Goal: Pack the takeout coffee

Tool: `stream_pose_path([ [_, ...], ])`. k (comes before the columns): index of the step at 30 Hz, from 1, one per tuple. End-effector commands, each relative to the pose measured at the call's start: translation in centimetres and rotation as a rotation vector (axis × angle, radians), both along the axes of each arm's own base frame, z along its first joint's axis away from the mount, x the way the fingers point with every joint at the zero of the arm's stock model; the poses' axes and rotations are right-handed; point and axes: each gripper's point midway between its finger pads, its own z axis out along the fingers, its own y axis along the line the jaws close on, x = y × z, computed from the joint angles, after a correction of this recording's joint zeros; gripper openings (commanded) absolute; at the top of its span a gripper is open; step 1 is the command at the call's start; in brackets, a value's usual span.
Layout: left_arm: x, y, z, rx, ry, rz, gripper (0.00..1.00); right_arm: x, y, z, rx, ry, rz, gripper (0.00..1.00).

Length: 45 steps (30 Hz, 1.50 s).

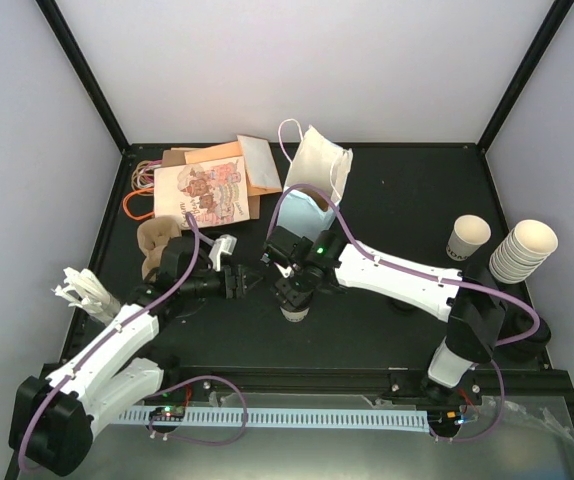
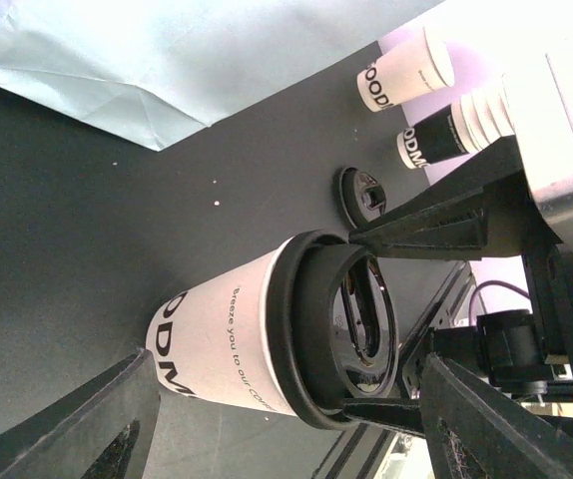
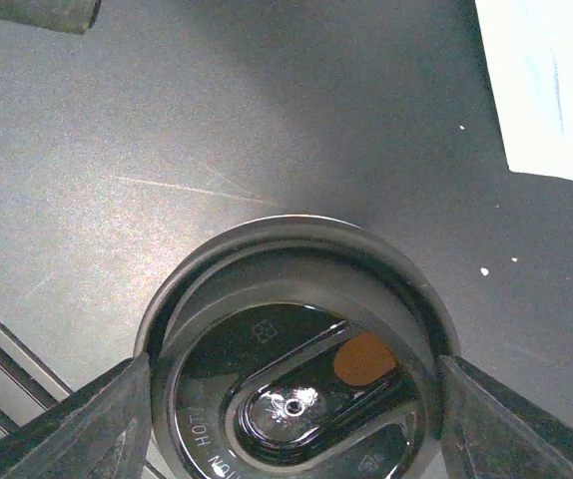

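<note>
The takeout coffee stands upright on the black table, a cream cup with a black lid. My right gripper comes down on it from above, and its fingers press against opposite sides of the lid rim. Just left of the cup, my left gripper is turned on its side. Its jaws stand open with the cup in the gap ahead, and neither finger touches it.
A light blue paper bag and a white bag stand behind the cup, with brown bags and a pulp carrier at the back left. A lidless cup and a cup stack stand at the right. A loose black lid lies nearby.
</note>
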Motion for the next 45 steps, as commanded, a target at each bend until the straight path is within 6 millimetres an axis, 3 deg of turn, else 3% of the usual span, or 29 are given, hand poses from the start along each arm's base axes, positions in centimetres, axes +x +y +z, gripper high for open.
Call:
stream_pose_path([
  [1, -0.2, -0.6, 0.6, -0.028, -0.014, -0.029, 0.74, 0.3, 0.3, 0.0, -0.005, -0.016, 0.0, 0.76],
  [45, -1.0, -1.5, -1.0, -0.062, 0.047, -0.067, 0.69, -1.3, -0.3, -4.3, -0.054, 0.079, 0.052, 0.76],
])
